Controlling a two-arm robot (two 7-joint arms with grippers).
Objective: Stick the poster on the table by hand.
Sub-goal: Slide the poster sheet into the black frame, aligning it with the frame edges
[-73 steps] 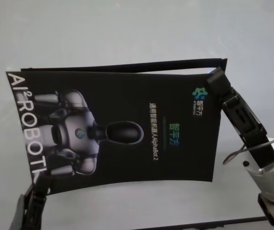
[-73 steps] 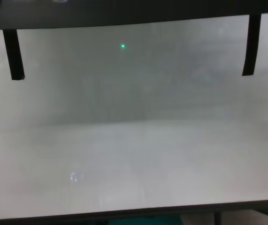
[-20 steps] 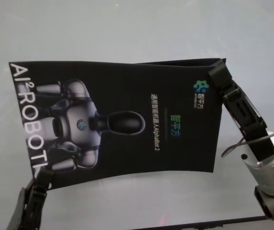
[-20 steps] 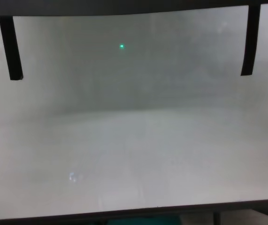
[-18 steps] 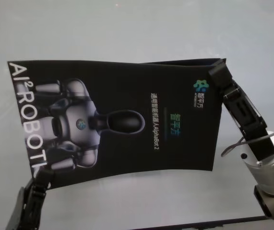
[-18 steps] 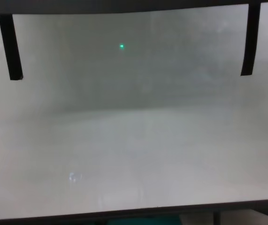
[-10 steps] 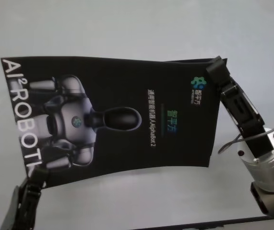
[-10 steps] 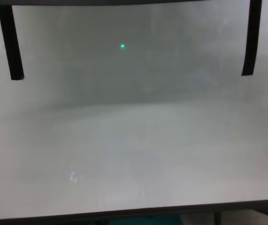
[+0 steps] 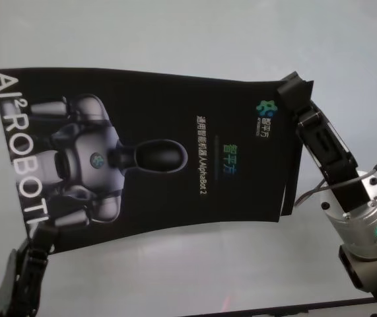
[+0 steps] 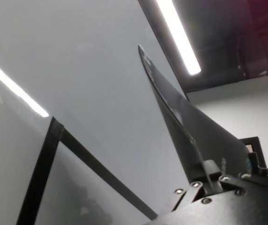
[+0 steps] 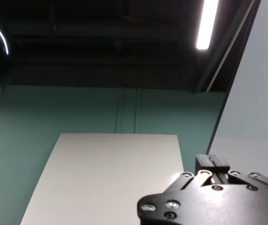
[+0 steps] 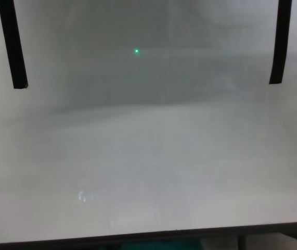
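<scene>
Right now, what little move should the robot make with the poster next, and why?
Probably lower it gently toward the table. The poster hangs in the air, pinched by the left gripper at its near left corner and the right gripper at its far right corner. The chest view shows two black tape strips stuck flat on the table.

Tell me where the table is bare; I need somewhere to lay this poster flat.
The pale grey-white table is bare between the two narrow black tape strips and forward to its dark front edge. The large black robot-printed poster is held by the left gripper and right gripper at opposite corners.
</scene>
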